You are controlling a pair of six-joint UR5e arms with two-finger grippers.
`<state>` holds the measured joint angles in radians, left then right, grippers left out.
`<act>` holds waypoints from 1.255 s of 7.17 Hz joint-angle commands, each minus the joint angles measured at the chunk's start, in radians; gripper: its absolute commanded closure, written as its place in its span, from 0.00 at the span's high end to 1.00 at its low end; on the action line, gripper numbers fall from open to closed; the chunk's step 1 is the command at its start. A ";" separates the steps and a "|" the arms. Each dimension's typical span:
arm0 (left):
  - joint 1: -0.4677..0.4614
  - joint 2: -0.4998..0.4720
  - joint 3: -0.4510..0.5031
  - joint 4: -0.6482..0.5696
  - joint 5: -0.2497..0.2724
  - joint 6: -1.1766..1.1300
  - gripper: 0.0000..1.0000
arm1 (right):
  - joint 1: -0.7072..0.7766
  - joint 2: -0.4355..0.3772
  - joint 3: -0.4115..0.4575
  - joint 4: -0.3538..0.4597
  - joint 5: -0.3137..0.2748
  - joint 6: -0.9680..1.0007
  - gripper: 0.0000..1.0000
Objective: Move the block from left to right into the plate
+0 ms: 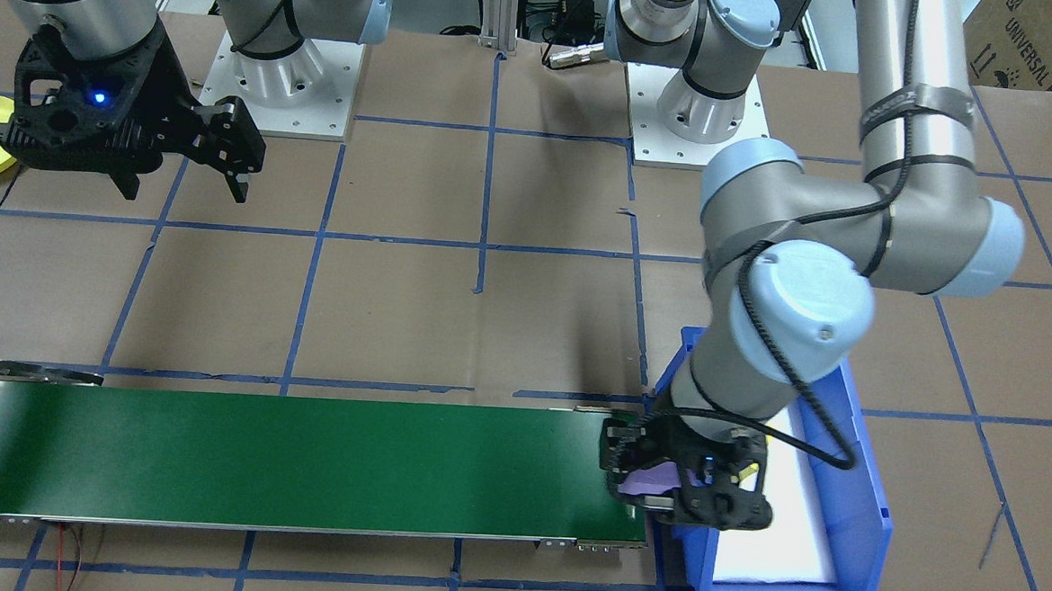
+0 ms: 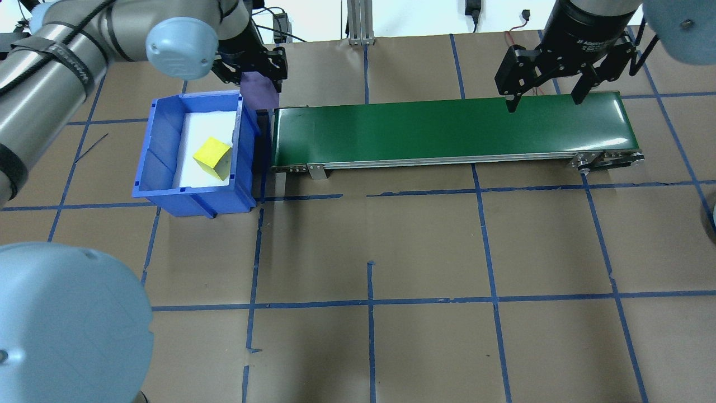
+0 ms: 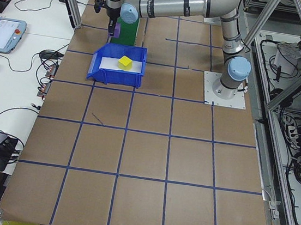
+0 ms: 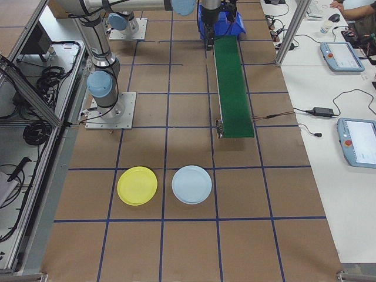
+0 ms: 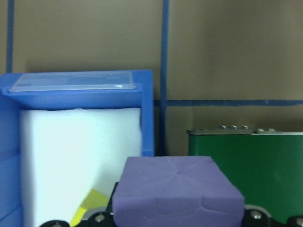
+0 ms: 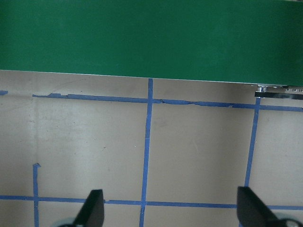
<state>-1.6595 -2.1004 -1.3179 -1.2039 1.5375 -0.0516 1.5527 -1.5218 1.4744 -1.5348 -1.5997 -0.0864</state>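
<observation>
The left gripper (image 2: 258,84) is clamping the purple block (image 2: 258,92) just beside the green belt's (image 2: 447,129) near end, while the right gripper (image 2: 545,98) is waiting spread at the far end, nearer the yellow plate (image 4: 137,185).

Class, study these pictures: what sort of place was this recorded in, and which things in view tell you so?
Most likely a robotics lab test cell, not a factory. Two arms are bolted to a table covered in brown paper and gridded with blue tape, a short green conveyor belt lies on it, and operator tablets with cables rest on side benches.
</observation>
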 commanded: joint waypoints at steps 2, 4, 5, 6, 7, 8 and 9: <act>-0.108 -0.084 -0.081 0.132 0.001 0.004 0.78 | -0.060 0.000 0.001 0.011 0.036 -0.015 1.00; -0.108 -0.040 -0.069 0.121 0.003 0.001 1.00 | -0.167 0.002 -0.005 0.010 0.043 -0.099 1.00; -0.108 0.012 -0.067 0.095 0.001 -0.002 1.00 | -0.248 0.017 -0.006 0.008 0.044 -0.180 1.00; -0.105 0.081 -0.066 0.034 0.004 0.001 1.00 | -0.314 0.037 -0.005 -0.004 0.065 -0.249 1.00; -0.064 0.129 -0.060 -0.020 0.006 0.007 1.00 | -0.366 0.066 -0.006 -0.008 0.066 -0.310 1.00; 0.063 0.138 -0.058 -0.054 -0.005 0.033 1.00 | -0.400 0.104 -0.006 -0.071 0.070 -0.356 1.00; 0.148 0.152 -0.052 -0.112 -0.014 0.133 1.00 | -0.410 0.165 -0.006 -0.159 0.087 -0.365 1.00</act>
<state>-1.6257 -1.9715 -1.3760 -1.2500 1.5338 -0.0044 1.1720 -1.4211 1.4683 -1.6044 -1.5281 -0.4176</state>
